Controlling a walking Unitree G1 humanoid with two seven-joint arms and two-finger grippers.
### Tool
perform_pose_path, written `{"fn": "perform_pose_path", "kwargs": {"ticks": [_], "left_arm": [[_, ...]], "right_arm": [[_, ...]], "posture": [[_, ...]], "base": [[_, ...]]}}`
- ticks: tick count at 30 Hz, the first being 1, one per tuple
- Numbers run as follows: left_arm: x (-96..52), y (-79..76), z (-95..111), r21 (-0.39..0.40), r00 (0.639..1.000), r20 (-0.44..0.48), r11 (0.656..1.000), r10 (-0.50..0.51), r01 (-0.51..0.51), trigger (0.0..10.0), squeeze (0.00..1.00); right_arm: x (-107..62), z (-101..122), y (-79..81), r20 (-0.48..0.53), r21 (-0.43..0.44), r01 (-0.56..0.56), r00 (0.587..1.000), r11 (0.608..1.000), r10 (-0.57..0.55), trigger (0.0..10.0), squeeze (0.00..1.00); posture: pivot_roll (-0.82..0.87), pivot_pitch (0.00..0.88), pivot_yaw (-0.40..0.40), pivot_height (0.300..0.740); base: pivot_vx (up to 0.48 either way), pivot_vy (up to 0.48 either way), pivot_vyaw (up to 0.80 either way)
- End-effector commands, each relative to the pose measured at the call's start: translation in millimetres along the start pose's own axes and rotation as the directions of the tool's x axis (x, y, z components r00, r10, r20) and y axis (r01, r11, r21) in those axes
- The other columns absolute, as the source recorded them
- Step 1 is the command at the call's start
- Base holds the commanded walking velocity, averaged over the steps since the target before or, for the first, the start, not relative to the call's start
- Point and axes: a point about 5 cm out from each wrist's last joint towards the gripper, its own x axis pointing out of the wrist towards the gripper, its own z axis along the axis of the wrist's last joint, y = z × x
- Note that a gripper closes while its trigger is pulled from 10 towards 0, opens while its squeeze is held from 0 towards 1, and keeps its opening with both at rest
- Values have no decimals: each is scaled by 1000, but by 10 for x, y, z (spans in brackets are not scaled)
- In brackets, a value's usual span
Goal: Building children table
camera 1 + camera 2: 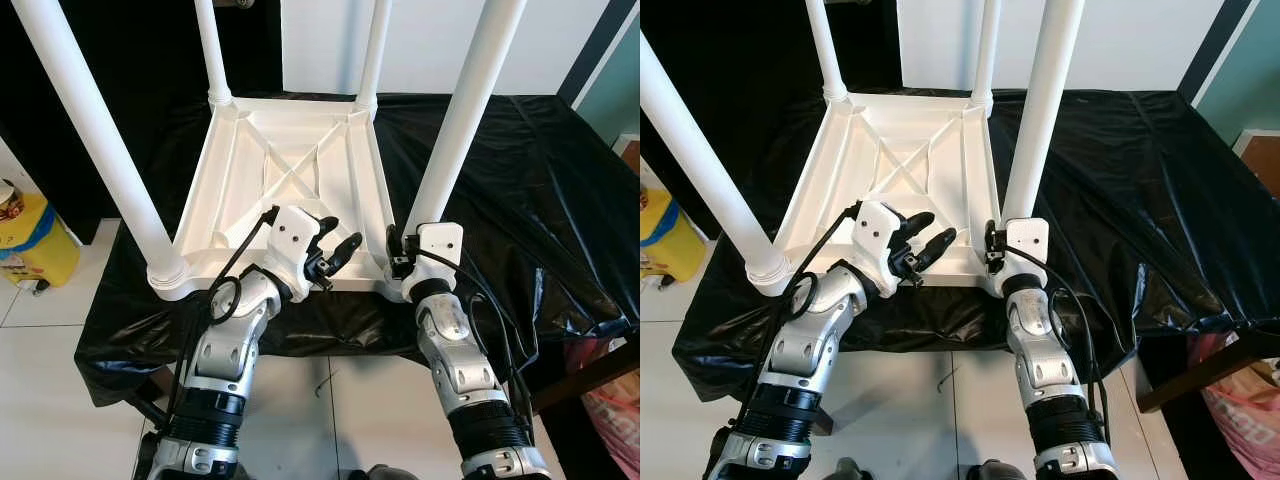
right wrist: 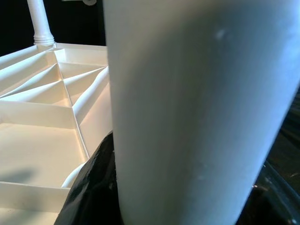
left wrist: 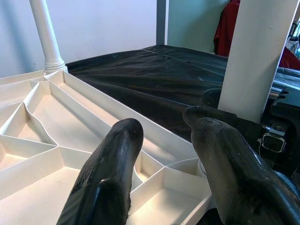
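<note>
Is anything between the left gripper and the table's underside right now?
Nothing visible. The left gripper hangs open over the near edge of the upturned table top, with only air between. The right gripper is at the near right leg.

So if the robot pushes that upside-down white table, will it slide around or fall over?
The white table would probably slide, since it lies flat on its top on shiny black sheeting. It seems unlikely to tip, because that base is wide. It looks like light, stiff ribbed plastic. The right gripper is at the near right leg, so that leg may wobble.
</note>
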Motion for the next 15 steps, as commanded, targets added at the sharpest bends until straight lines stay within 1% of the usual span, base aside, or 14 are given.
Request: {"fn": "perform_pose_path", "kwargs": {"ticks": [1, 15], "left_arm": [[22, 28, -19, -4, 997, -4, 997, 81, -81, 10000, 0], [22, 33, -14, -5, 996, -1, 996, 86, -86, 10000, 0]], "right_arm": [[-34, -133, 13, -73, -24, -3, 997, 1000, 1, 10000, 0], [-8, -108, -18, -61, -28, -25, 998, 999, 23, 10000, 0]], "posture": [[-5, 59, -50, 740], [-4, 58, -55, 740]], "base": [[0, 0, 0], [0, 0, 0]]}}
